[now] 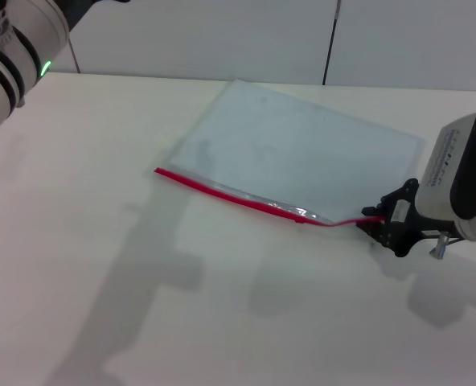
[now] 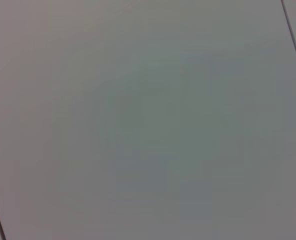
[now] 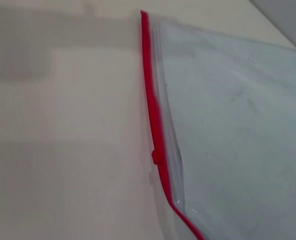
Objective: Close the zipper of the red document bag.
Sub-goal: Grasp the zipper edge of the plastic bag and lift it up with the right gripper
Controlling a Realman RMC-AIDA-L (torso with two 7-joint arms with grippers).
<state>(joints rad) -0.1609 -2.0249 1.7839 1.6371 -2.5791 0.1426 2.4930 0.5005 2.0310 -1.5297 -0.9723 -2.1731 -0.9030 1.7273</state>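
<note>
Red document bag [image 1: 302, 149]: flat, pale translucent, on desk [image 1: 101, 241]; red zipper [image 1: 238, 197] along near edge, its right end between right claw's closing fingers.

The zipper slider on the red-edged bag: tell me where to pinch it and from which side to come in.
Pinch the small slider, the one nub that stands out from the thin, flat zipper on the bag. Come in from the open table side, across the strip, since the bag body lies behind it. The right gripper sits at the strip's right end; the left arm stays raised at far left.

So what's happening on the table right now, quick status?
Right gripper at the zipper end of the red document bag. Left arm raised, off left. Nothing in the way.
</note>
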